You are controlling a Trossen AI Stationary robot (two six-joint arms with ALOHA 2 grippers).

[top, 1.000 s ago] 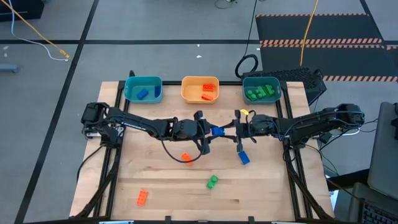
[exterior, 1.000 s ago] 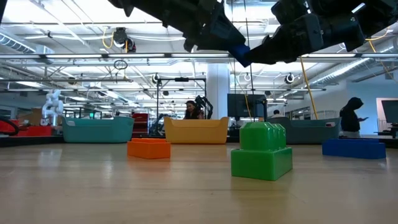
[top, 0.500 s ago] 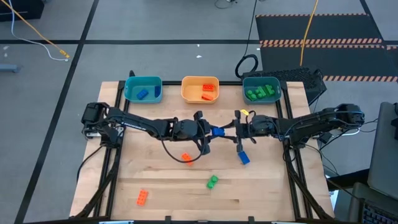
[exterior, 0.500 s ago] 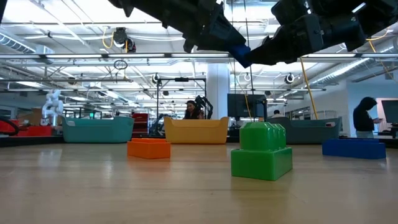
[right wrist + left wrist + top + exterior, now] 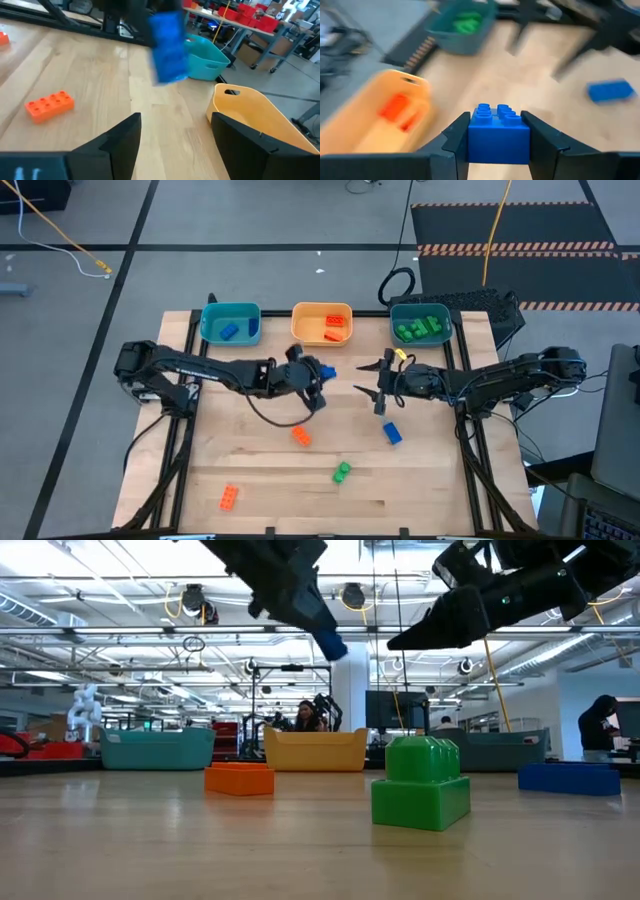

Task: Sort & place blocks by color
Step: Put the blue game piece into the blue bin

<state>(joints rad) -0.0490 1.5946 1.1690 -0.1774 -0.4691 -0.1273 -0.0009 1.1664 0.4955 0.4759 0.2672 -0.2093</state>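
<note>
While the left end effector (image 5: 318, 370) hangs above the table (image 5: 260, 480) just in front of the orange tray (image 5: 322, 323), it grips a blue block (image 5: 498, 132) between its fingers (image 5: 542, 137). Facing it from nearby, the right end effector (image 5: 366, 384) stands open and holds nothing. On the table lie another blue block (image 5: 392, 433), two orange blocks (image 5: 300, 436) (image 5: 229, 498) and a green block (image 5: 341, 472). Sorted blocks already sit in the teal tray (image 5: 231, 322), the orange tray and the dark green tray (image 5: 421, 323).
</note>
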